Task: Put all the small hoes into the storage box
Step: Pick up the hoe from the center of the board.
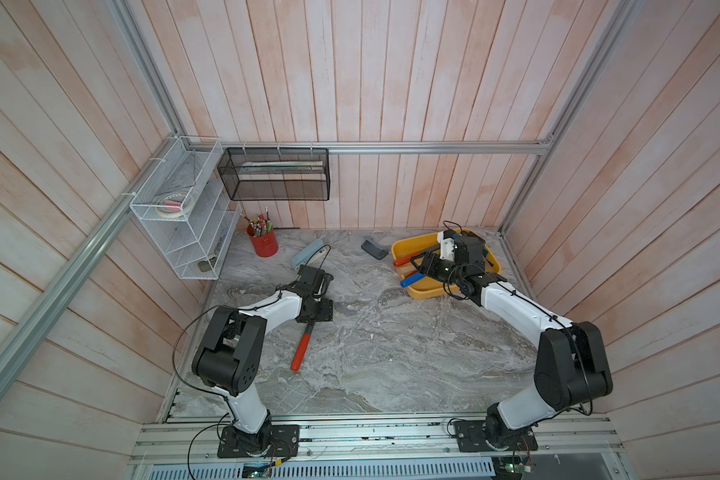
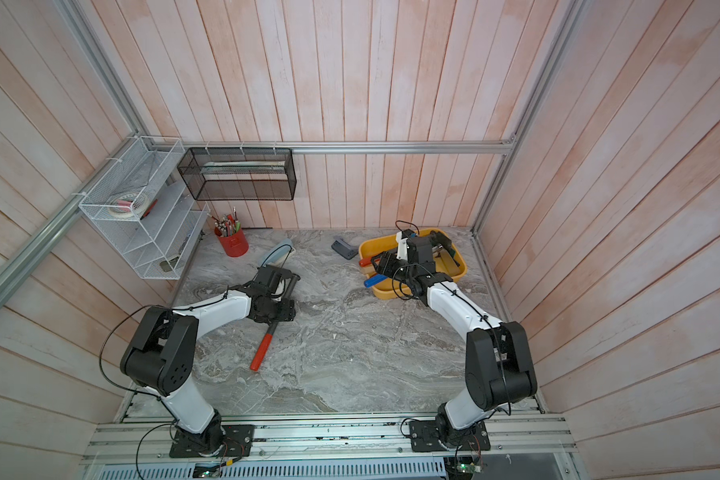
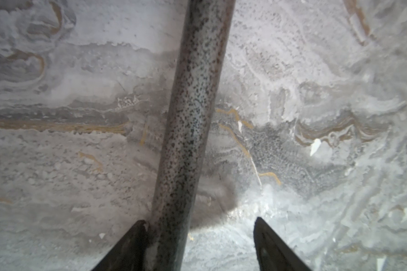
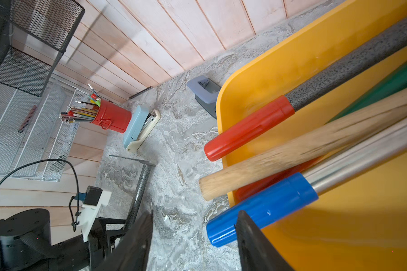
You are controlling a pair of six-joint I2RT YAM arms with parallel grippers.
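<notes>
The small hoe (image 1: 301, 353) (image 2: 262, 351) lies on the marble table: a speckled grey metal shaft (image 3: 193, 117) with a red grip at the near end. Its blade end (image 4: 132, 159) points toward the back wall. My left gripper (image 3: 199, 220) (image 1: 316, 311) is open and straddles the shaft from above; one finger touches the shaft, the other stands apart. The storage box (image 1: 400, 245) (image 4: 256, 77), a yellow tray, sits at the back right and holds several long-handled tools. My right gripper (image 4: 195, 213) (image 1: 420, 266) hovers open at the tray's left edge, holding nothing.
Red, wooden and blue (image 4: 261, 208) handles stick out over the tray's rim. A grey hole punch (image 1: 374, 248), a blue-and-cream stapler (image 1: 306, 253) and a red pencil cup (image 1: 262, 243) stand along the back. A black mesh basket (image 1: 275, 174) and white wire rack (image 1: 184, 220) hang on the walls.
</notes>
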